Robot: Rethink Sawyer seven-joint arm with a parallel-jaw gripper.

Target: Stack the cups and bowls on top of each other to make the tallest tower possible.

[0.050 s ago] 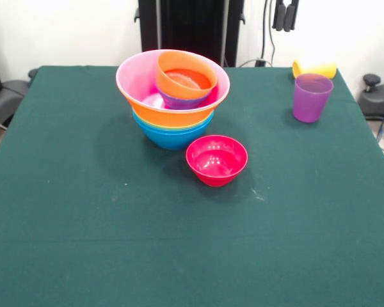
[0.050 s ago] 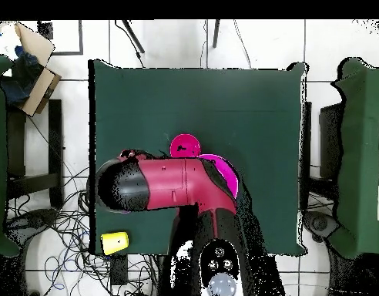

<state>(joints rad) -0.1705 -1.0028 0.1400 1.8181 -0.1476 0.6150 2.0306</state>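
A lone bowl [image 1: 216, 159] sits just at 5 o'clock of the tower [image 1: 173, 96]; two cups [image 1: 311, 96] are close together at 3 o'clock.

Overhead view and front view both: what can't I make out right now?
- Tower: overhead, the arm covers nearly all of it.
- Purple cup: overhead, hidden beneath the arm.
- Pincer: overhead, out of sight.
- Yellow cup: front, partly behind the purple cup.

The red and black arm [image 2: 173, 185] lies folded low over the table, jaws hidden from overhead.
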